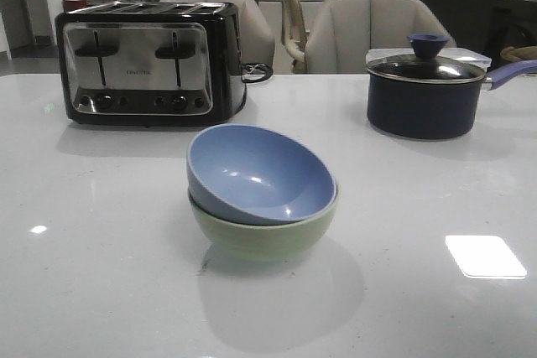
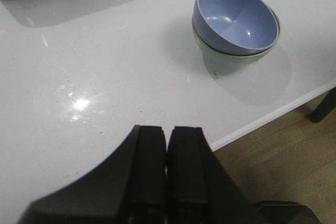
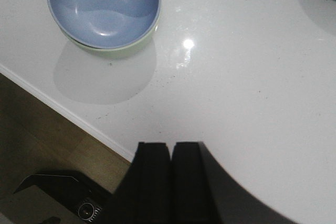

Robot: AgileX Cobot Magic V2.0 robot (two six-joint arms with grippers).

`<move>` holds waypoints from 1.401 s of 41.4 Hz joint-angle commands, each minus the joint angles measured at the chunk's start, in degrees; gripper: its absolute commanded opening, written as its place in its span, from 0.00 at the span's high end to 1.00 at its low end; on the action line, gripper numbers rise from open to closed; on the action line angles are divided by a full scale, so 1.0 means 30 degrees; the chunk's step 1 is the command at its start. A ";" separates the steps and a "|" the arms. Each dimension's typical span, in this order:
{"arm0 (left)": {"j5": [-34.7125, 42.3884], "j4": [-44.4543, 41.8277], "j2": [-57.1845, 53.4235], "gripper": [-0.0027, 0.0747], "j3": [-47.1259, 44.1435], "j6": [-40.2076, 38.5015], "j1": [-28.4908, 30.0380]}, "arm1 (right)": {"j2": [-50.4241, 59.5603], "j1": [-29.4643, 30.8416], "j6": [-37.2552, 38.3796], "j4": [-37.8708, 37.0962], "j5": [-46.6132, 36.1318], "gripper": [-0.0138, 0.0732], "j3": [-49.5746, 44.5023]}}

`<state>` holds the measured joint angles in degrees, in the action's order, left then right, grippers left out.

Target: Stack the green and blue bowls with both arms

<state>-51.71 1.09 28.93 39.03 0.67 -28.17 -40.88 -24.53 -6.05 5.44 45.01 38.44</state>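
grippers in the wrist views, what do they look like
Both the left gripper and the right gripper are matte black, with two flat, blocky fingers. The outer edges flare in a curve. No cables or markings show.

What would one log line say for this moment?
blue bowl tilted inside green bowl | left gripper shut | right gripper shut

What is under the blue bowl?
The green bowl is under the blue bowl, which sits tilted inside it. Only the green bowl's rim and outer wall show; its inside is covered by the blue bowl, so anything in there cannot be seen.
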 commanded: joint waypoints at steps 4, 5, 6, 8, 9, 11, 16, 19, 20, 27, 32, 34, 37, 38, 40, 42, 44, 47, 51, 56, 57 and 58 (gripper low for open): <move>0.1152 0.0188 0.0138 0.84 0.0505 -0.0223 -0.0135 | 0.0097 -0.0001 -0.0166 -0.0072 -0.1102 0.80 0.0515; 0.1152 0.0188 0.0138 0.84 0.0505 -0.0223 -0.0135 | 0.0097 -0.0001 -0.0166 -0.0072 -0.1102 0.80 0.0515; 0.1152 0.0188 0.0138 0.84 0.0505 -0.0223 -0.0135 | 0.0097 -0.0001 -0.0166 -0.0072 -0.1102 0.80 0.0515; 0.1152 0.0188 0.0138 0.84 0.0505 -0.0223 -0.0135 | 0.0097 -0.0001 -0.0166 -0.0072 -0.1102 0.80 0.0515; 0.1152 0.0188 0.0138 0.84 0.0505 -0.0223 -0.0135 | 0.0097 -0.0001 -0.0166 -0.0072 -0.1102 0.80 0.0515; 0.1152 0.0188 0.0138 0.84 0.0505 -0.0223 -0.0135 | 0.0097 -0.0001 -0.0166 -0.0072 -0.1102 0.80 0.0515; 0.1340 0.0188 -0.0097 0.84 0.0395 -0.0223 -0.0135 | 0.0097 -0.0001 -0.0166 -0.0072 -0.1102 0.80 0.0515; 0.1770 -0.0610 -0.0845 0.84 0.0096 -0.0223 0.0331 | 0.0097 -0.0001 -0.0166 -0.0072 -0.1102 0.80 0.0515; 0.1988 -0.0938 -0.1108 0.84 -0.0036 -0.0223 0.0619 | 0.0097 -0.0001 -0.0166 -0.0072 -0.1102 0.80 0.0515; 0.7717 -0.1547 -0.4343 0.84 -0.3527 -0.0223 0.3801 | 0.0097 -0.0001 -0.0166 -0.0072 -0.1102 0.80 0.0515; 1.1721 -0.0479 -0.6728 0.84 -0.7044 -0.0223 0.6187 | 0.0097 -0.0001 -0.0166 -0.0072 -0.1102 0.80 0.0515; 1.2787 0.0183 -0.7556 0.84 -0.8349 -0.0223 0.6962 | 0.0097 -0.0001 -0.0166 -0.0072 -0.1102 0.80 0.0515; 1.3979 0.0675 -0.8661 0.84 -1.0062 -0.0223 0.7920 | 0.0097 -0.0001 -0.0166 -0.0072 -0.1102 0.80 0.0515; 1.4259 0.0719 -0.8906 0.84 -1.0449 -0.0223 0.8185 | 0.0097 -0.0001 -0.0166 -0.0072 -0.1102 0.80 0.0515; 1.4841 0.0851 -0.9361 0.84 -1.1248 -0.0223 0.8476 | 0.0097 -0.0001 -0.0166 -0.0072 -0.1102 0.80 0.0515; 1.5319 0.0963 -0.9714 0.84 -1.1845 -0.0223 0.8665 | 0.0097 -0.0001 -0.0166 -0.0072 -0.1102 0.80 0.0515; 1.5852 0.0963 -1.0025 0.84 -1.2357 -0.0223 0.8680 | 0.0097 -0.0001 -0.0166 -0.0072 -0.1102 0.80 0.0515; 1.6660 0.0963 -1.0166 0.84 -1.2902 -0.0223 0.8646 | 0.0097 -0.0001 -0.0166 -0.0072 -0.1102 0.80 0.0515; 1.7806 0.0963 -1.0166 0.84 -1.3492 -0.0223 0.8644 | 0.0097 -0.0001 -0.0166 -0.0072 -0.1100 0.80 0.0515; 1.7838 0.0924 -1.0166 0.84 -1.3492 -0.0223 0.8335 | 0.0097 -0.0001 -0.0166 -0.0072 -0.1100 0.80 0.0515; 1.7888 0.0796 -1.0166 0.84 -1.3492 -0.0223 0.8219 | 0.0097 -0.0001 -0.0166 -0.0072 -0.1100 0.80 0.0515; 1.7888 0.0667 -1.0166 0.84 -1.3492 -0.0223 0.8055 | 0.0097 -0.0001 -0.0166 -0.0072 -0.1100 0.80 0.0515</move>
<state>-4.05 3.41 -0.28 -0.31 0.67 -2.77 -40.88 -24.53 -6.05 5.44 45.01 38.44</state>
